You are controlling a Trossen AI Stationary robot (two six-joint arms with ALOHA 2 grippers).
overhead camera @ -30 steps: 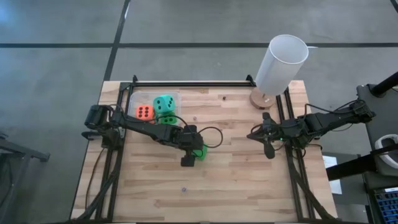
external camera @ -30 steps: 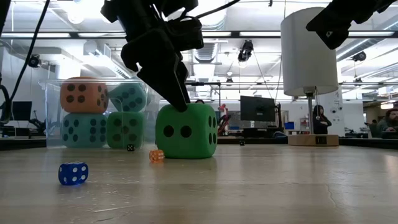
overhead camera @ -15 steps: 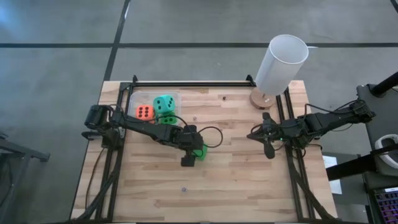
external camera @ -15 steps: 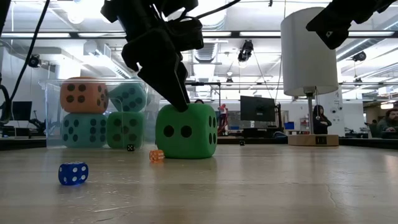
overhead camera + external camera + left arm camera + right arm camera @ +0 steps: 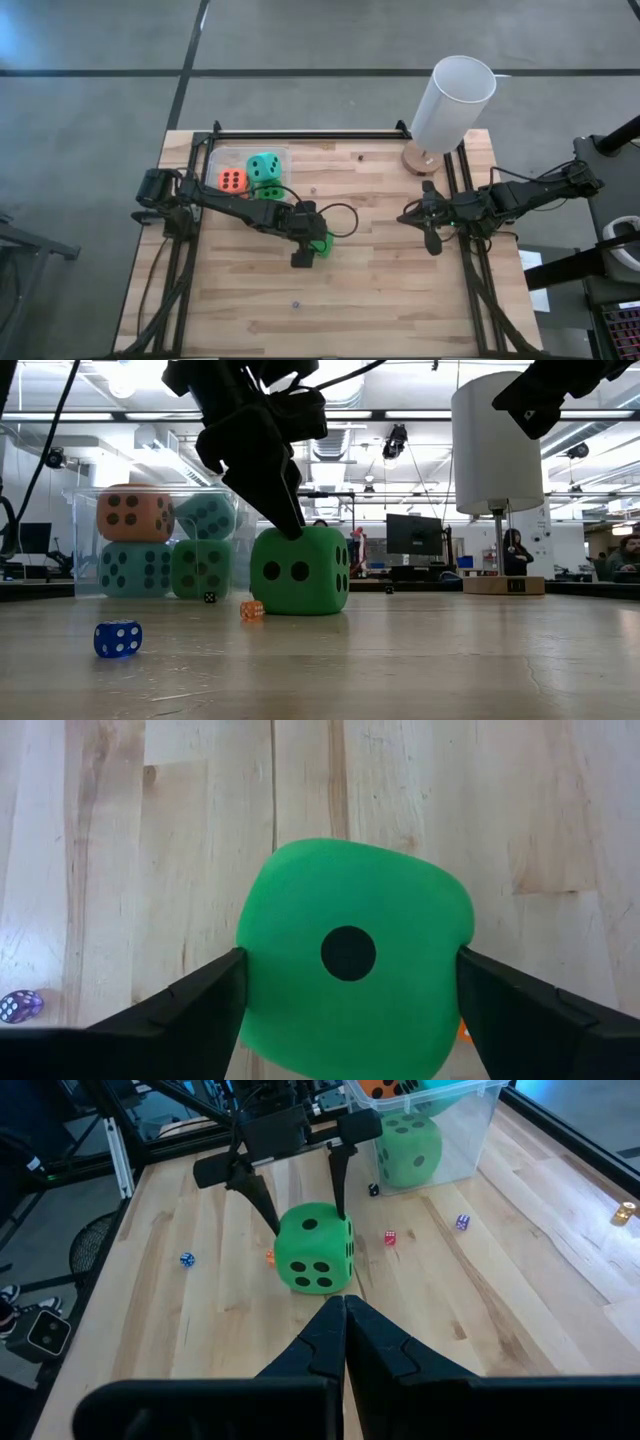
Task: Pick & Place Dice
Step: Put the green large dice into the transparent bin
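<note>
A bright green die [image 5: 322,245] [image 5: 300,570] sits flat on the table near its middle, one-pip face up. My left gripper [image 5: 350,958] [image 5: 307,1218] stands over it, pointing down, with a finger on each side. The clear tub [image 5: 250,170] at the far left holds an orange die [image 5: 135,512], two teal dice [image 5: 208,515] and another green one [image 5: 200,568], stacked two high. My right gripper [image 5: 432,245] [image 5: 345,1305] waits shut near the table's right rail, clear of everything. My left gripper comes from above and pinches the green die across two opposite side faces [image 5: 250,970] near its top edge. Only the fingertips [image 5: 290,525] reach the die. The die stays upright with its bottom face on the table.
A tall white cylinder [image 5: 450,105] on a wooden base stands at the far right corner. Tiny dice lie scattered on the wood: a blue one [image 5: 118,638], an orange one [image 5: 252,609] and a black one [image 5: 209,597]. Black rails run along both sides.
</note>
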